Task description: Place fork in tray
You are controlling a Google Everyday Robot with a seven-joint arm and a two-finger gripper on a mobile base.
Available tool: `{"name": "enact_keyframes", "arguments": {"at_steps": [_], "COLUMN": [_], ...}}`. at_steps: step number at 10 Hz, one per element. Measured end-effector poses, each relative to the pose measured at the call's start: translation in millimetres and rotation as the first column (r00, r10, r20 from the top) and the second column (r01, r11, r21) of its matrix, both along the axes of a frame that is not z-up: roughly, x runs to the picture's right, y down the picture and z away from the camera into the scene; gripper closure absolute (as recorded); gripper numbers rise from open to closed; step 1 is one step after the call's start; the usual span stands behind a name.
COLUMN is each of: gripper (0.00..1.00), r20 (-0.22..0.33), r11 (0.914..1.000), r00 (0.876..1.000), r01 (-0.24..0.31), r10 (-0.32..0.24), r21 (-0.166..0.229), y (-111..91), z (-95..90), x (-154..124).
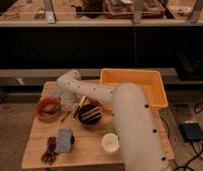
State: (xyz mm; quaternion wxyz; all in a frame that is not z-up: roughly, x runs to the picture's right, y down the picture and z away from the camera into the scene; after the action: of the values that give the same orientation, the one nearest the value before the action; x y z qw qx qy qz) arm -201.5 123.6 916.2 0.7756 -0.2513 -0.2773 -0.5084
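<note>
My gripper (70, 102) hangs from the white arm over the table's left half, between the round orange-red bowl (47, 108) and the dark striped bowl (89, 114). A thin pale tan sliver that looks like the fork (79, 106) lies at the dark bowl's left edge, just right of the gripper. I cannot tell whether the gripper touches it. The yellow-orange tray (131, 73) stands at the table's back right, behind the arm. Part of its inside is hidden by the arm.
A short yellow bundle (65, 116) lies between the two bowls. A white cup (110, 142), a blue-grey packet (65, 139) and a dark clump (49, 150) sit near the front edge. The wooden table (37, 135) is small, with floor all around it.
</note>
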Motion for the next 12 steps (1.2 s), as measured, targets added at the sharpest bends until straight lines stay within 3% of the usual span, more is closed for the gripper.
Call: {"name": "enact_keyframes", "arguments": {"at_steps": [2, 7, 12], "gripper": [0.49, 0.96, 1.00], "r20": [-0.007, -0.015, -0.001], "r11": [1.0000, 1.0000, 0.9995], "r00": [1.000, 1.000, 1.000], "r01": [0.002, 0.004, -0.008], "r10": [-0.002, -0.004, 0.008], "r21": [-0.006, -0.001, -0.030], "y": [2.3, -0.1, 4.0], "z": [0.1, 0.9, 0.7], "x": [1.4, 6.4, 5.4]}}
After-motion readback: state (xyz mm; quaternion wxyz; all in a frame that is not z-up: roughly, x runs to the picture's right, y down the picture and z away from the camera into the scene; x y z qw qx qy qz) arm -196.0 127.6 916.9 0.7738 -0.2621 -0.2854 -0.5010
